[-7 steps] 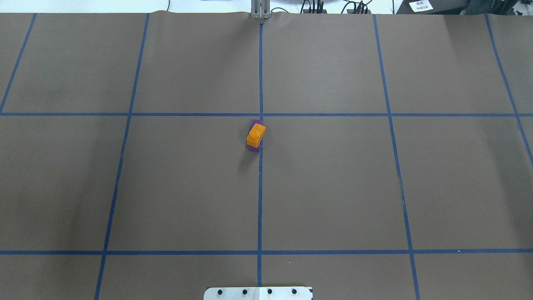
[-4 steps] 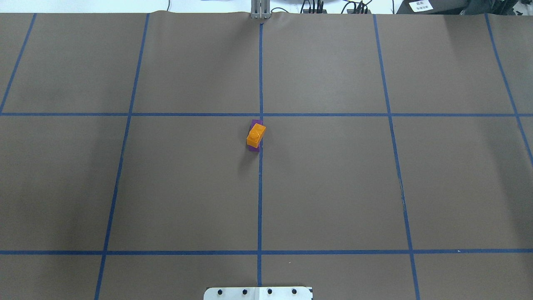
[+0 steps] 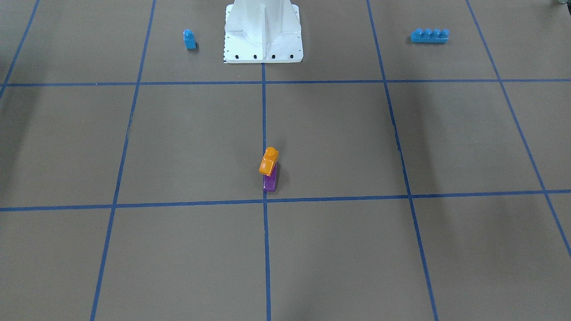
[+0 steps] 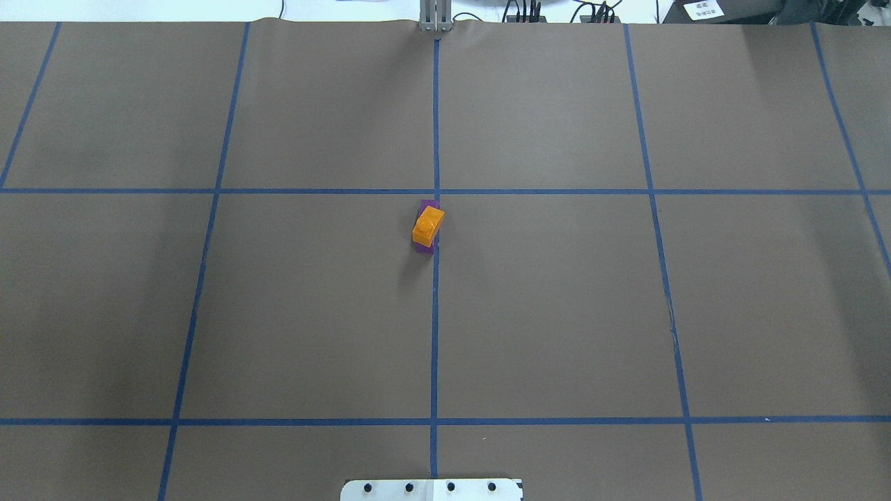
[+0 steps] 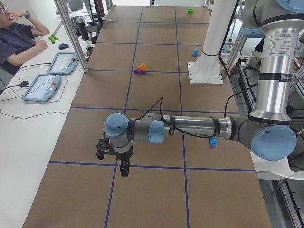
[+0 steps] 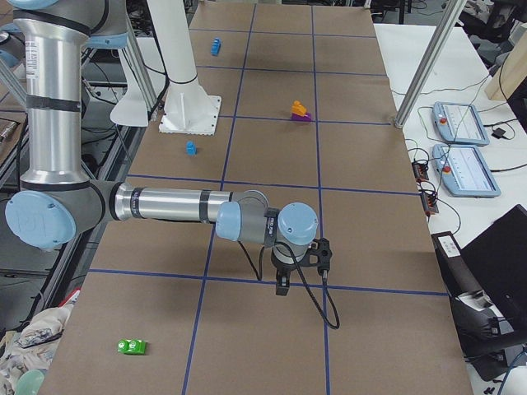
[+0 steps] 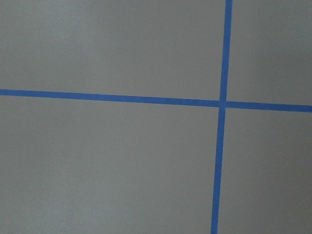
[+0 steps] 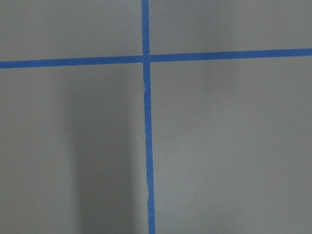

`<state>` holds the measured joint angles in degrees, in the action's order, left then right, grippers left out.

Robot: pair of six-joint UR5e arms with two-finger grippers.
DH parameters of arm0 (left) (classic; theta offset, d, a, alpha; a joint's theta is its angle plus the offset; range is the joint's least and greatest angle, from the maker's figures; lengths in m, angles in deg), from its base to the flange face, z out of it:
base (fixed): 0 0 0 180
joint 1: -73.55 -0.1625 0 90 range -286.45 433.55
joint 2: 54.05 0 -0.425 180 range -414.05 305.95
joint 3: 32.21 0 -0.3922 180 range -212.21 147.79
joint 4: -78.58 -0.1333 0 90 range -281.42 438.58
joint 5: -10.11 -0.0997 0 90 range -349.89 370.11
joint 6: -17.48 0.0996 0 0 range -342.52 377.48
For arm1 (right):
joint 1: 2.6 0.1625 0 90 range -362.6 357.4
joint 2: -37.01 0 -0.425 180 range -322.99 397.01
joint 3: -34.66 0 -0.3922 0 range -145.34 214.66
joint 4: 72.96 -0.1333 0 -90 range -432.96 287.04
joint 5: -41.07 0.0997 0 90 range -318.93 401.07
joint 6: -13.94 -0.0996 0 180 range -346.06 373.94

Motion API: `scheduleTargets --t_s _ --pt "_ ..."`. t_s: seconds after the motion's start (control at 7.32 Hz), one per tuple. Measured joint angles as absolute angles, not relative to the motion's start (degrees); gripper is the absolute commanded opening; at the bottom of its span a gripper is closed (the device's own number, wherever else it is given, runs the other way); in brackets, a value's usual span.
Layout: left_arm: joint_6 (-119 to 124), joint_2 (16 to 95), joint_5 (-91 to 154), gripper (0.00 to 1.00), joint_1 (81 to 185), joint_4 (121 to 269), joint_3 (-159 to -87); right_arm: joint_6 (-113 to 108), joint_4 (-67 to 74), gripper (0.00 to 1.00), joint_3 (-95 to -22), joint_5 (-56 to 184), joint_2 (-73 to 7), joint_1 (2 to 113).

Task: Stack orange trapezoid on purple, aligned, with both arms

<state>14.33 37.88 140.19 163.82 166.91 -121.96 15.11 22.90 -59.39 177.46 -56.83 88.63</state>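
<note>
Glossy orange brick [image 4: 428, 226], stud up, is sitting slightly twisted on the purple brick [image 3: 269, 182], by the counter's [image 4: 557, 313] middle tape line [image 4: 435, 334]. The left hand [image 5: 124, 170] and right hand [image 6: 282, 285] are hanging well away; can't tell if they're open or closed.

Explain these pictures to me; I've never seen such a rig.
A two-armed robot reaches over a brown table taped into blue squares. Two cameras look down on it, two look along it from its ends, and one on each wrist sees only table. The orange trapezoid sits on the purple, slightly askew. A small blue brick, a long blue brick and a green brick lie apart. The left gripper and right gripper hang far from the stack; open or shut, I cannot tell.
</note>
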Motion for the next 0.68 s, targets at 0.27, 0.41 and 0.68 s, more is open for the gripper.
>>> scheduleTargets --t_s 0.27,0.41,0.68 --pt "14.32 37.88 140.19 1.0 163.82 166.91 -121.95 13.32 22.85 1.0 -59.39 177.41 -56.71 88.63" --pt "14.31 37.88 140.19 1.0 163.82 166.91 -121.95 13.16 22.84 1.0 -59.38 177.45 -56.69 88.63" --pt "14.39 37.88 140.19 1.0 163.82 166.99 -121.95 13.24 22.84 1.0 -59.38 177.47 -56.59 88.63"
